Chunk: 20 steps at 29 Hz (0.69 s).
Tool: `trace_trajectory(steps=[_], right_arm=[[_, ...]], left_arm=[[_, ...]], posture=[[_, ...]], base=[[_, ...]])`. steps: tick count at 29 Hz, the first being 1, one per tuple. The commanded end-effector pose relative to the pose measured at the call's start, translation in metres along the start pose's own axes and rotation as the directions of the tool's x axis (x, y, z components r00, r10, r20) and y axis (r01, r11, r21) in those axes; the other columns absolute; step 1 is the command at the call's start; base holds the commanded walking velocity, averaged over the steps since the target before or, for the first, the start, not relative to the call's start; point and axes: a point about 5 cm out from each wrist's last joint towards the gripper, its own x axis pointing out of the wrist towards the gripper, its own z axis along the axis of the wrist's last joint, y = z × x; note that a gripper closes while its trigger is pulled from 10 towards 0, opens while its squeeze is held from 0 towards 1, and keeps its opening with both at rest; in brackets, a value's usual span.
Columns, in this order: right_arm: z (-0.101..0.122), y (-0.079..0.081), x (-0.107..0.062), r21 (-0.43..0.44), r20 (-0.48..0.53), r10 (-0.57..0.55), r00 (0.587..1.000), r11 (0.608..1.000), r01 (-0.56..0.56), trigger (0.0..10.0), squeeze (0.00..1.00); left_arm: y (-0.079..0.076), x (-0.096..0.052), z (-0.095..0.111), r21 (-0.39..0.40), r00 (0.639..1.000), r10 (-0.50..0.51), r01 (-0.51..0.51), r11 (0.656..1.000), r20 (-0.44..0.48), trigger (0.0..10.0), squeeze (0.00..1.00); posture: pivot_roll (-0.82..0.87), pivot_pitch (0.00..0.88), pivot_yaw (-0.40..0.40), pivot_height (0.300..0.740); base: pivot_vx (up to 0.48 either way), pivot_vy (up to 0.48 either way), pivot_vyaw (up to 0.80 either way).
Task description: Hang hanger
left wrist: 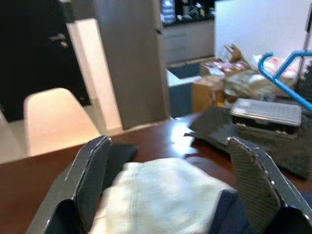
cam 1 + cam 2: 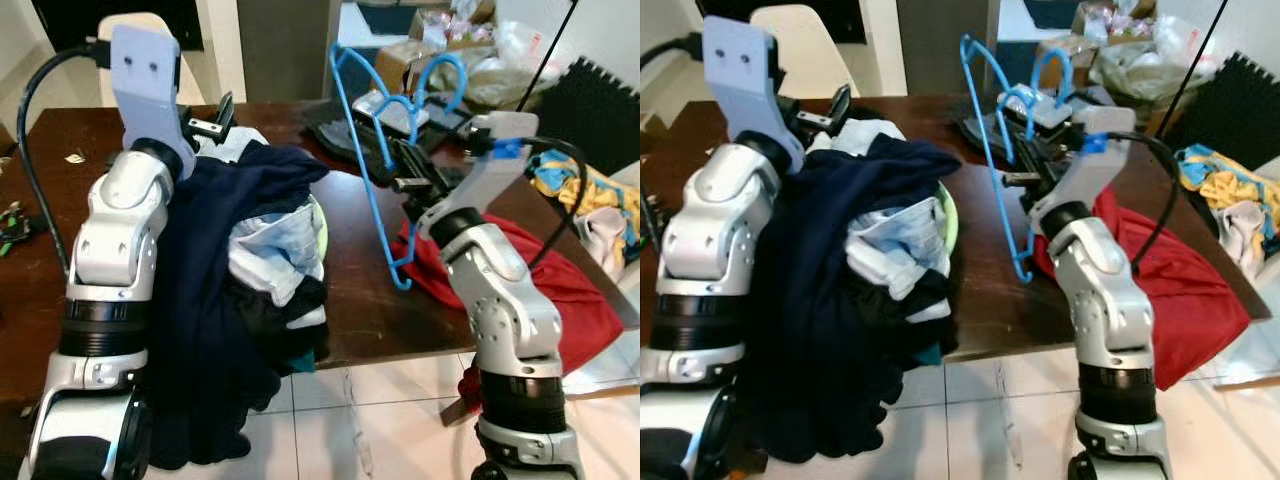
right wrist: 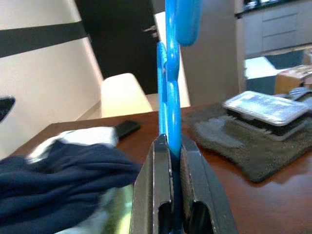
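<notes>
Dark table (image 2: 360,300): right gripper (image 2: 400,168) clamped on blue hanger (image 2: 362,150), upright; left gripper (image 1: 170,195) apart.

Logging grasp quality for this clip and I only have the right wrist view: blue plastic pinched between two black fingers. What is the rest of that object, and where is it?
Observer: It is a blue hanger, held upright above the brown table by the right end effector, its lower corner down by the red cloth.
Operator: What is the other arm doing?
Observer: The left end effector is open, fingers spread over a white cloth on top of a pile of dark clothes.
Operator: Does the pile stay on the table?
Observer: No, a navy garment spills over the near edge toward the tiled floor.
</notes>
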Motion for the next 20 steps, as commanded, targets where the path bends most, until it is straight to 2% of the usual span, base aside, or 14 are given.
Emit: trace_trajectory(steps=[1,4,6,11,13,14,15,17,20], right_arm=[[0.005,-0.003,-0.001,0.004,0.022,-0.009,1.000,1.000,0.009,10.0,0.00],[0.005,-0.003,-0.001,0.004,0.022,-0.009,1.000,1.000,0.009,10.0,0.00],[0.005,-0.003,-0.001,0.004,0.022,-0.008,1.000,1.000,0.008,10.0,0.00],[0.005,-0.003,-0.001,0.003,0.021,-0.008,1.000,1.000,0.008,10.0,0.00],[0.005,-0.003,-0.001,0.001,0.020,-0.008,1.000,1.000,0.008,10.0,0.00],[0.005,-0.004,-0.002,-0.003,0.016,-0.010,1.000,1.000,0.010,10.0,0.00],[0.005,-0.004,-0.002,-0.003,0.016,-0.010,1.000,1.000,0.010,10.0,0.00],[0.004,-0.006,-0.002,-0.007,0.012,-0.010,1.000,1.000,0.011,10.0,0.00],[0.004,-0.005,-0.001,-0.006,0.009,-0.008,1.000,1.000,0.008,10.0,0.00]], left_arm=[[-0.005,-0.002,0.003,0.007,1.000,-0.010,0.010,1.000,0.011,10.0,0.00],[-0.011,-0.005,-0.001,-0.008,1.000,-0.024,0.024,1.000,-0.009,10.0,0.00],[-0.017,-0.010,-0.008,-0.014,0.998,-0.025,0.025,1.000,-0.051,10.0,0.00],[-0.019,-0.015,-0.013,-0.033,0.996,0.011,-0.014,0.999,-0.091,10.0,0.00],[-0.019,-0.017,-0.014,-0.033,0.993,0.031,-0.035,0.999,-0.116,10.0,0.00],[-0.012,-0.022,-0.012,-0.033,0.984,0.065,-0.072,0.997,-0.166,10.0,0.00],[-0.012,-0.022,-0.012,-0.033,0.984,0.065,-0.072,0.997,-0.166,10.0,0.00],[-0.002,-0.024,-0.008,-0.002,0.974,0.093,-0.095,0.995,-0.208,10.0,0.00],[0.005,-0.025,-0.004,0.011,0.971,0.079,-0.078,0.997,-0.228,10.0,0.00]], posture=[[0.08,0.161,-0.026,0.740],[0.08,0.161,-0.026,0.740],[0.08,0.161,-0.026,0.740],[0.08,0.160,-0.027,0.740],[0.08,0.161,-0.027,0.740],[0.08,0.161,-0.028,0.740],[0.08,0.161,-0.028,0.740],[0.09,0.159,-0.031,0.740],[0.10,0.156,-0.034,0.740]], base=[[0.000,0.000,0.00],[0.000,0.000,0.00],[0.000,-0.465,0.00],[0.000,-0.468,0.00],[0.000,0.000,0.00],[0.000,0.000,0.00],[0.000,0.000,0.00],[0.000,0.000,0.00],[0.000,0.000,0.00]])
